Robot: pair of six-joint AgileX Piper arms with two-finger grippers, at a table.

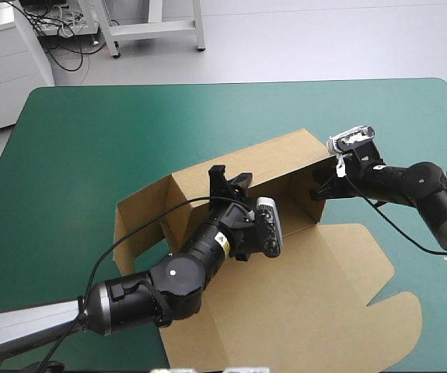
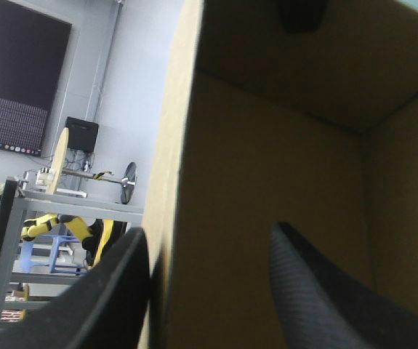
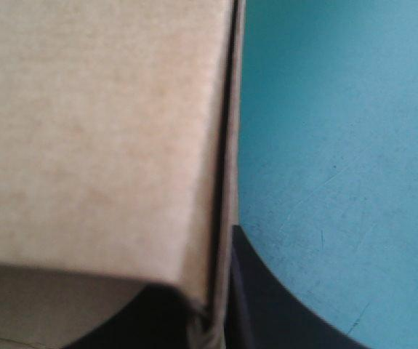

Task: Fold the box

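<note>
My left claw (image 2: 209, 229) gapes clear of a wall of the brown cardboard box (image 1: 301, 311), my right claw (image 1: 319, 189) pinches another; uneven pulling could untuck them

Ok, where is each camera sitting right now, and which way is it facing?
High view: above and behind the robot, looking forward and down at the table and the box; left gripper and right gripper show.
Left wrist view: above the left gripper, looking along a raised wall into the box; its open fingers are clear of that wall.
Right wrist view: above the right gripper, close on a box wall it pinches, table beside.
Shared: all three show the box.
</note>
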